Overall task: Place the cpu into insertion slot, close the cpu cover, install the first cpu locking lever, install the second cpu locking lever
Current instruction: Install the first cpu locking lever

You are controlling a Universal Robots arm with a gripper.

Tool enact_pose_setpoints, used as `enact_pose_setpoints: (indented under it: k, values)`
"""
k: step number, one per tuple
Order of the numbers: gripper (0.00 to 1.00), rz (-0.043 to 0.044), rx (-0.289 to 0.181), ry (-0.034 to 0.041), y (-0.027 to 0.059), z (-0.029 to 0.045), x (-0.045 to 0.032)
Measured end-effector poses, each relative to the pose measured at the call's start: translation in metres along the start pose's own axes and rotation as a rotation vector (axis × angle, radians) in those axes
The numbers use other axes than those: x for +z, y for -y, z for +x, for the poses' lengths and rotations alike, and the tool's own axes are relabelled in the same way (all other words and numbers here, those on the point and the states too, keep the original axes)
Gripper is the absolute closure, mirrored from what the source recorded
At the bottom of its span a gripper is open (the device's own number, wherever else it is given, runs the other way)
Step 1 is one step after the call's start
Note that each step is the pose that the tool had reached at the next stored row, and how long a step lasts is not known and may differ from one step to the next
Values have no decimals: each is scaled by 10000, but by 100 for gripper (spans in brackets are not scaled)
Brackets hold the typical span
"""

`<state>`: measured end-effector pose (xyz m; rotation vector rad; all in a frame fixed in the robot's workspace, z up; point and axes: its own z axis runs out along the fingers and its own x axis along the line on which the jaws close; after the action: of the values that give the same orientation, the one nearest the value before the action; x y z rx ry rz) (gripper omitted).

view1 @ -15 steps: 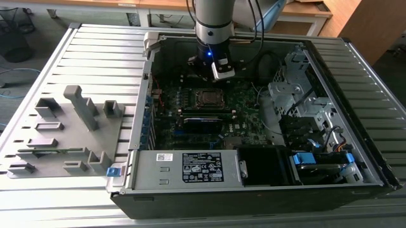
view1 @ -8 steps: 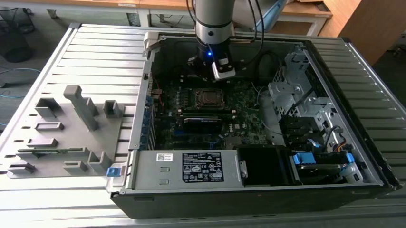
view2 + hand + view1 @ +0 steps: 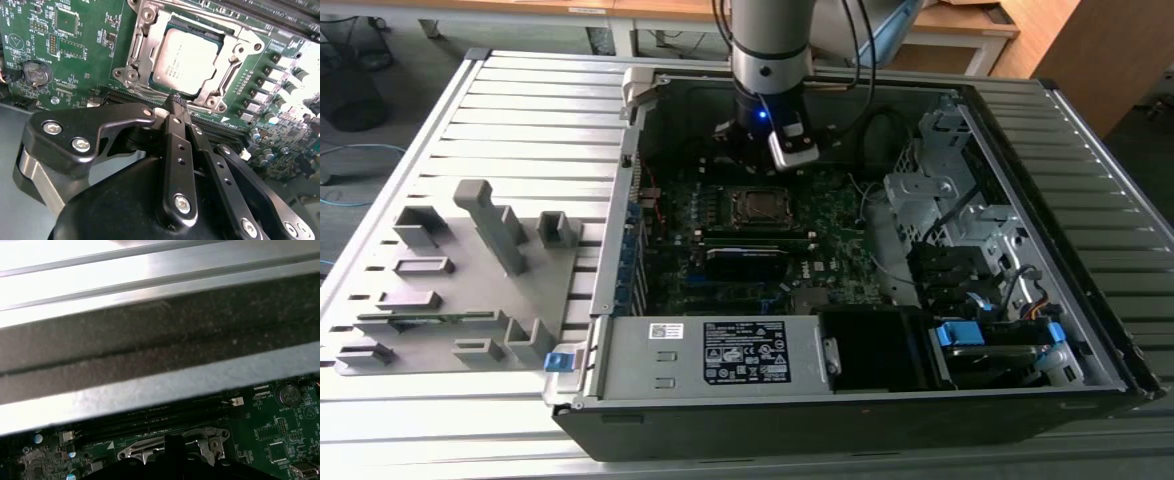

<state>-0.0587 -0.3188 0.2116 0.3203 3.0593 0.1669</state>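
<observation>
Black fingers (image 3: 176,102) pressed together, empty, arm upright just beside the cpu cover (image 3: 186,55).

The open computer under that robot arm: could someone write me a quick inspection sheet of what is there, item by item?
Surface: ribbed grey metal table carrying an open computer case.
Job's things: cpu sits in the insertion slot on the green motherboard; the cpu cover lies down around it.
Clutter: grey holder block with slots, beside the case at the exterior view's left.
Grippers: gripper shut, empty, tips just off the cover's edge.
Cables: black cables run inside the case near the arm; a blue one lies on the floor.
Surroundings: wooden desks and a black wire bin behind.
</observation>
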Motion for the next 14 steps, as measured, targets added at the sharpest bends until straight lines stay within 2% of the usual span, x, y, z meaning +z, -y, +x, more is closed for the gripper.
enact_pose_setpoints:
  k: [14]
  values:
    - [89,34,-307,-24,146,-32,-15]
